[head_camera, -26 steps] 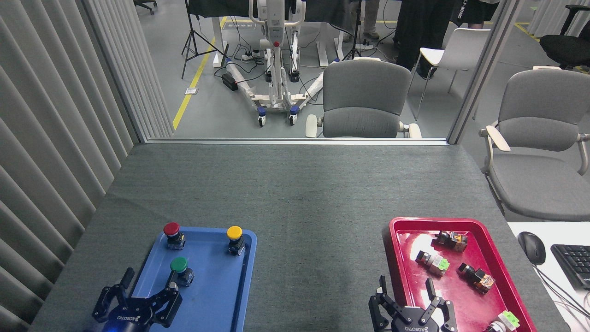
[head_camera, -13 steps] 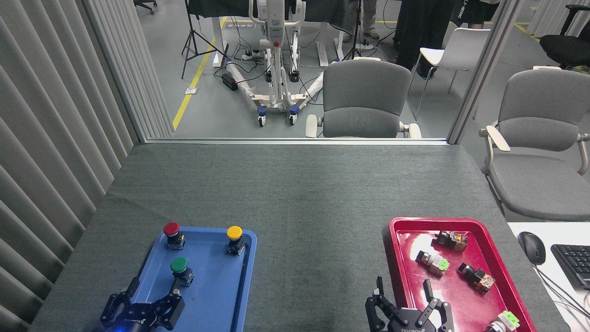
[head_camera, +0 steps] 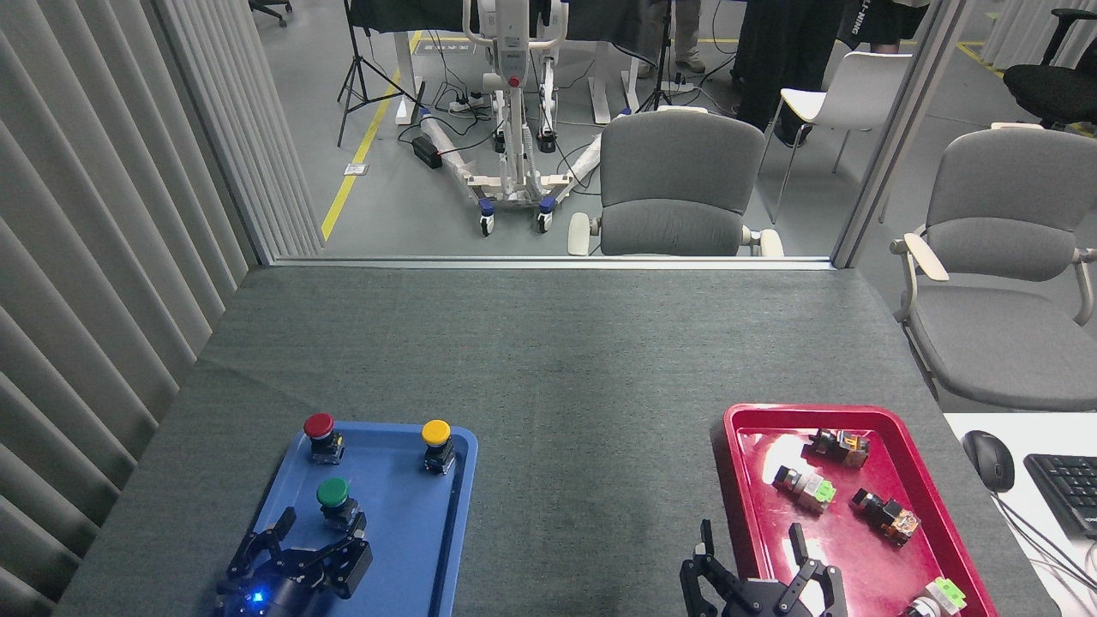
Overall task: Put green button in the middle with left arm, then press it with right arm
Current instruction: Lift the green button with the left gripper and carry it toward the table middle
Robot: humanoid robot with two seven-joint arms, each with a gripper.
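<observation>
**Left gripper low over blue tray, just short of green button**

Small push button with a round dark-green mushroom cap (head_camera: 332, 492) on a black and grey switch body: stands upright in the shallow blue plastic tray (head_camera: 446, 548), near the tray's centre. Not lifted, not on the open cloth.

Black multi-finger left gripper with a small blue glowing light (head_camera: 319, 530): low over the near part of the blue tray, fingers spread and pointing toward the green button. One fingertip (head_camera: 356, 523) lies just beside the switch body; contact cannot be told. Nothing is held.

Black multi-finger right gripper with no light (head_camera: 750, 538): bottom edge of view, at the near-left corner of the glossy red plastic tray (head_camera: 728, 446). Fingers spread, pointing level and forward, nothing between them.

Plain dark grey felt-like table cover between the two trays (head_camera: 591, 480): bare.

Also in the blue tray: a red-capped push button (head_camera: 319, 426) at the far-left corner and a yellow-capped push button (head_camera: 435, 432) at the far-right, both upright, well apart from the green one.

The red tray holds several small switch parts with orange and green pieces (head_camera: 810, 488), lying scattered.
</observation>
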